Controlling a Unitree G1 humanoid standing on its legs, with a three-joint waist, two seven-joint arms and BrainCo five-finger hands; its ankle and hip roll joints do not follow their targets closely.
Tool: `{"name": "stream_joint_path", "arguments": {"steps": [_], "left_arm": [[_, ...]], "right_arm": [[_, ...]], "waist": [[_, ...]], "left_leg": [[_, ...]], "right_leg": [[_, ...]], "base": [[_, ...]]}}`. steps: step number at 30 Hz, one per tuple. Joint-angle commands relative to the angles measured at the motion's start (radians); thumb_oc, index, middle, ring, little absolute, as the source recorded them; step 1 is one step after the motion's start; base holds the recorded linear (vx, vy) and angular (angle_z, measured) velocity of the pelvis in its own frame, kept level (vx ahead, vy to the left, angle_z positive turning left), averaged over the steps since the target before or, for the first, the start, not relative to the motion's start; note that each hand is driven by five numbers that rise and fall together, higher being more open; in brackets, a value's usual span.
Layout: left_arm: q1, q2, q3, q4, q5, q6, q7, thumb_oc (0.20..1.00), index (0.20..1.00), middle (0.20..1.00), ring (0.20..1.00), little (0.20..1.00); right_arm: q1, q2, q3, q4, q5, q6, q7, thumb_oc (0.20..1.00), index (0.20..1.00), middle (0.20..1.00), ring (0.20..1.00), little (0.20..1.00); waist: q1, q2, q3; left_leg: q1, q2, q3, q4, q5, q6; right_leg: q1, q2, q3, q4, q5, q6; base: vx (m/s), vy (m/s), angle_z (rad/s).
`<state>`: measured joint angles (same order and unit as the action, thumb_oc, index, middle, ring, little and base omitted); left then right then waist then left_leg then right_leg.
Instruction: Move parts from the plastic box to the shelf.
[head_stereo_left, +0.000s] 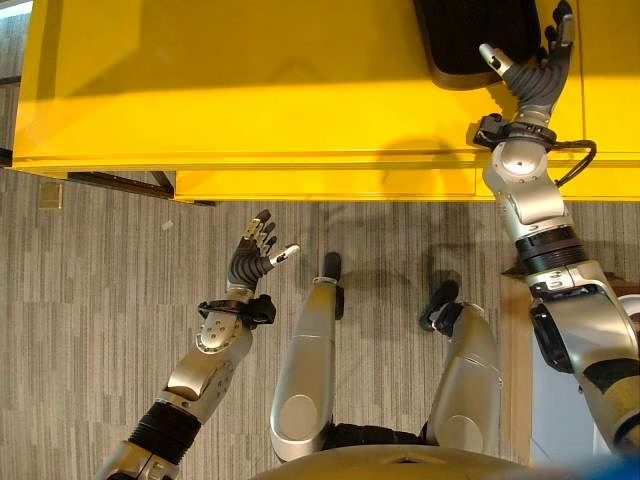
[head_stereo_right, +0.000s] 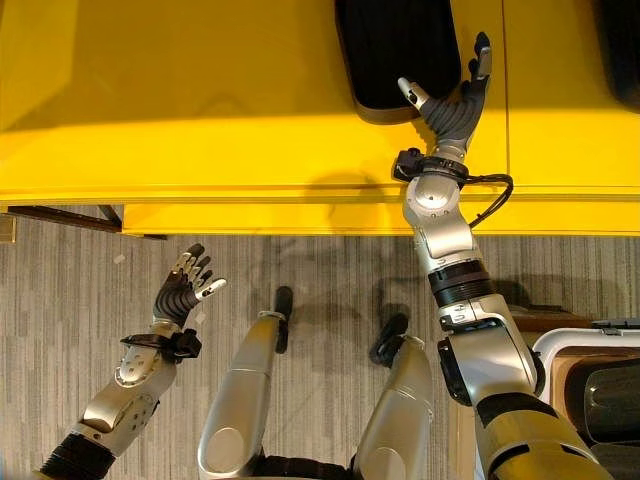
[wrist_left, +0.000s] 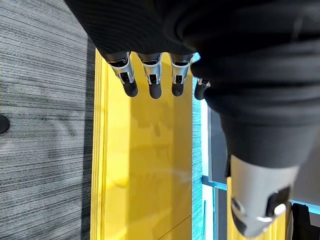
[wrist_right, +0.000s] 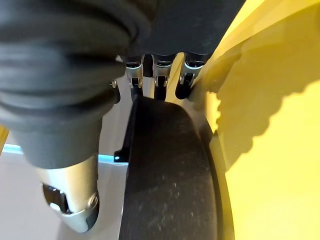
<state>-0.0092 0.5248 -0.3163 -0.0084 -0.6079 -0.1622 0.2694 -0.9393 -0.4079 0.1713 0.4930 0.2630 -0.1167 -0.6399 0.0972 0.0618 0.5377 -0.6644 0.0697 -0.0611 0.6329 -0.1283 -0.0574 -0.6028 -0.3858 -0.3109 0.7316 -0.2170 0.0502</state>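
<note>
Yellow shelf (head_stereo_left: 250, 90) ran above grey flooring. Black part (head_stereo_right: 395, 50) lay on it near the front edge, long axis running back from that edge. Right hand (head_stereo_right: 455, 100) stood open just beside it, nearer; left hand (head_stereo_left: 255, 255) hovered open, well apart.

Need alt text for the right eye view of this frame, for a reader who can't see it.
The right robot hand, fingers spread open, lies at the edge of a black part resting on the yellow shelf. The left robot hand hangs open over the grey floor in front of the shelf, holding nothing.
</note>
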Motion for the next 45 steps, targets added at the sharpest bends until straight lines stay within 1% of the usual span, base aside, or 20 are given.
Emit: {"name": "stream_joint_path", "arguments": {"steps": [1,21,45], "left_arm": [[0.053,0.021,0.02,-0.068,0.032,-0.028,0.012,1.0,1.0,1.0,1.0,1.0],[0.057,0.017,0.028,-0.069,0.04,-0.03,0.018,1.0,1.0,1.0,1.0,1.0],[0.06,0.013,0.033,-0.071,0.041,-0.028,0.027,1.0,1.0,1.0,1.0,1.0]], "right_arm": [[0.031,0.025,0.013,-0.023,0.029,-0.022,0.025,1.0,1.0,1.0,1.0,1.0],[0.048,0.064,0.066,-0.051,0.012,-0.01,0.062,1.0,1.0,1.0,1.0,1.0],[0.073,0.139,0.112,-0.072,0.07,-0.023,0.101,1.0,1.0,1.0,1.0,1.0]], "waist": [[0.021,-0.006,-0.018],[0.029,-0.013,-0.018],[0.031,-0.022,-0.018]], "left_leg": [[-0.011,0.002,0.035,-0.016,-0.017,0.004],[-0.018,0.003,0.033,-0.01,-0.018,0.006],[-0.028,0.007,0.037,-0.006,-0.019,0.008]], "right_leg": [[0.106,0.024,0.043,0.049,-0.135,0.022],[0.1,0.022,0.041,0.055,-0.132,0.023],[0.09,0.022,0.046,0.057,-0.129,0.023]], "base": [[0.0,0.0,0.0],[0.0,0.0,0.0],[0.0,0.0,0.0]]}}
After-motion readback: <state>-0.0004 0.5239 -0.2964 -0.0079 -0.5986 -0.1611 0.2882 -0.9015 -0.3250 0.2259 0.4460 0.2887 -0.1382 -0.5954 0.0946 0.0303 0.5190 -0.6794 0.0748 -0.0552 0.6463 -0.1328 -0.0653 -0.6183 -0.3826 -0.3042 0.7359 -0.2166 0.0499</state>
